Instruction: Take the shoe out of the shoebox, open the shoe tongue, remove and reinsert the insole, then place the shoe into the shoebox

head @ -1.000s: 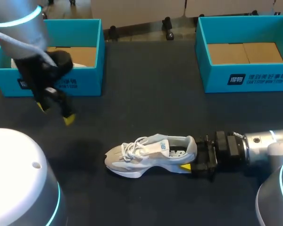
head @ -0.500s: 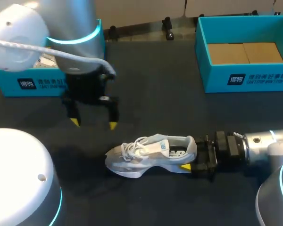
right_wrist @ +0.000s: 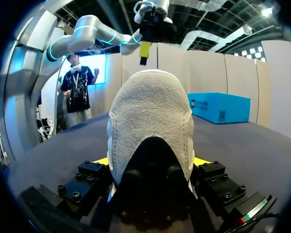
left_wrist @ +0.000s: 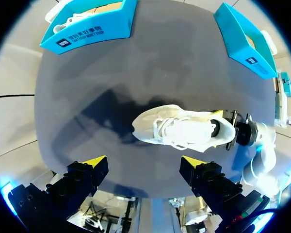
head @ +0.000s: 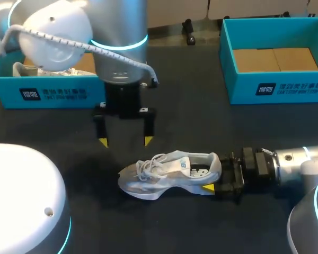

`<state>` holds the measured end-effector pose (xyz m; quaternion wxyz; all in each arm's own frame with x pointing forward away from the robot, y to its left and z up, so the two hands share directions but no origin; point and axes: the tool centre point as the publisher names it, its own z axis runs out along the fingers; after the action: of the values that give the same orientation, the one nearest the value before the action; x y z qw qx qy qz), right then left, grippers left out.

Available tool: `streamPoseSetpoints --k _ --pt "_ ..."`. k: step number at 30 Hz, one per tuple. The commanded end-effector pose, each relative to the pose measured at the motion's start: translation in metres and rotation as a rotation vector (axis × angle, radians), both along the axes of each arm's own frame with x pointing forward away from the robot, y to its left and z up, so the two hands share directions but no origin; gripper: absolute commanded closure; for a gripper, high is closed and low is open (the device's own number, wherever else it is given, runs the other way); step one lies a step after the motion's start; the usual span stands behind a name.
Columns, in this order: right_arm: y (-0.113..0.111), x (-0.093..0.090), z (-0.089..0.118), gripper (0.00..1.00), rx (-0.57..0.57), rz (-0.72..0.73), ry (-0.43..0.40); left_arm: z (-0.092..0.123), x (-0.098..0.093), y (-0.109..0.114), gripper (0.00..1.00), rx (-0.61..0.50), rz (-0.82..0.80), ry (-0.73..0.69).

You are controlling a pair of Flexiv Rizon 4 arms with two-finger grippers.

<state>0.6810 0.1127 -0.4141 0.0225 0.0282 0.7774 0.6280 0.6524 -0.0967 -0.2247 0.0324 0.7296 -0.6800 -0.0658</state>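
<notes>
A white and grey sneaker [head: 169, 172] sits upright on the dark table, toe toward my left arm. My right gripper [head: 218, 184] is shut on its heel; in the right wrist view the grey heel [right_wrist: 150, 121] fills the space between the yellow-tipped fingers [right_wrist: 200, 161]. My left gripper [head: 125, 141] hangs open, pointing down, just behind the laces and not touching the shoe. In the left wrist view the sneaker [left_wrist: 184, 128] lies ahead of the open left gripper [left_wrist: 143, 162], with nothing between its fingers.
A teal shoebox [head: 58, 92] at the back left holds another white shoe [head: 22, 69]. A second teal shoebox [head: 278, 90] stands at the back right with only its cardboard bottom showing. Bare table lies between the boxes.
My left arm has swung from in front of the left shoebox to the right and toward the sneaker, its gripper now pointing straight down. The right arm and the sneaker have not moved.
</notes>
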Motion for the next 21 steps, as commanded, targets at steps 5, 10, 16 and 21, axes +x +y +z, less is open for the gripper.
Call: streamPoseSetpoints --k 5,10,16,21 --pt "0.001 -0.001 0.002 1.0 -0.006 0.0 0.001 -0.012 -0.009 -0.036 0.0 0.033 -0.036 -0.06" --pt "0.001 -0.001 0.002 1.0 -0.006 0.0 0.001 -0.026 -0.012 -0.073 0.0 0.079 -0.065 -0.072" --pt "0.001 -0.001 0.002 1.0 -0.006 0.0 0.001 -0.048 -0.003 -0.107 0.0 0.14 -0.063 -0.043" --pt "0.001 -0.001 0.002 1.0 -0.006 0.0 0.001 -0.06 0.0 -0.124 0.0 0.169 -0.049 -0.054"
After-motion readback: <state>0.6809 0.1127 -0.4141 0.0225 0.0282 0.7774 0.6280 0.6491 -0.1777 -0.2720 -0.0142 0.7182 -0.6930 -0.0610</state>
